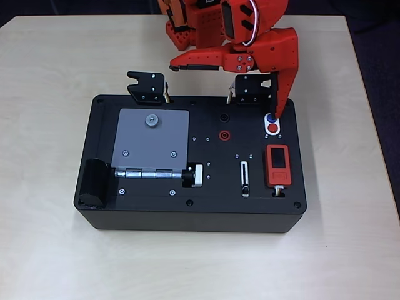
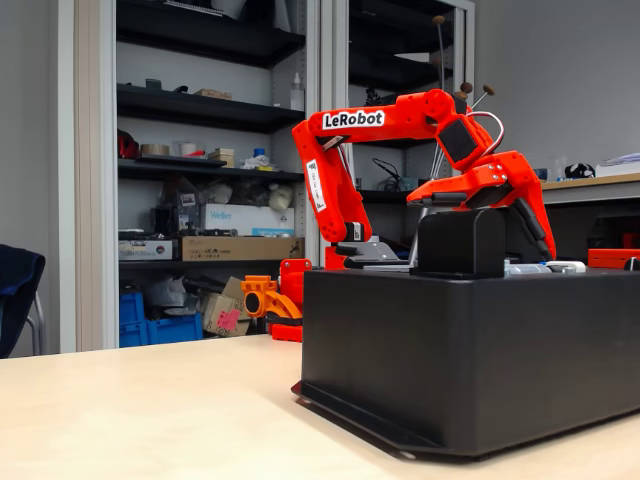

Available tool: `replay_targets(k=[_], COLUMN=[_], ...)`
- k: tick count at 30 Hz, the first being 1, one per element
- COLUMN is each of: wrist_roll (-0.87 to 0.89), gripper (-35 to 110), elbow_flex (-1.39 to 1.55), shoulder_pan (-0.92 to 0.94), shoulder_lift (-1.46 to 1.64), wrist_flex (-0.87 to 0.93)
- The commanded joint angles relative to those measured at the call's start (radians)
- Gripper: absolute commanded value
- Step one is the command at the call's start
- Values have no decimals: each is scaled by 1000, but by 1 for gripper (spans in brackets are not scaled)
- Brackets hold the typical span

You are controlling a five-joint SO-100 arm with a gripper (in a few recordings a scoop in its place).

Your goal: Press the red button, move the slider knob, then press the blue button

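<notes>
In the overhead view the orange gripper (image 1: pixel 226 87) stands wide apart, its straight finger (image 1: pixel 280 94) pointing down with the tip at the blue button (image 1: pixel 270 118), which sits just above the red button (image 1: pixel 274 128) in their white oval on the black box (image 1: pixel 150 215), the slider knob (image 1: pixel 245 187) low in its slot

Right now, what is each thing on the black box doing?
gripper: open, one finger tip down at the blue button.
blue button: finger tip on or just above it, can't tell which.
red button: uncovered.
slider knob: near the slot's bottom end.
grey plate: lying flat, closed.
</notes>
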Motion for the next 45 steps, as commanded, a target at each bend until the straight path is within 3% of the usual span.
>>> replay_targets(k=[1,15,26,32,35,38,41,45], wrist_roll=[15,-66,-98,-127,-135,-103,-12,71], gripper=[102,98,37,0,0,0,0,0], elbow_flex=[15,-249,-202,-103,-46,87,262,462], shoulder_pan=[-9,29,52,51,38,12,-2,14], shoulder_lift=[26,-26,101,206,276,394,526,726], wrist_flex=[5,161,132,26,-57,-253,-466,-614])
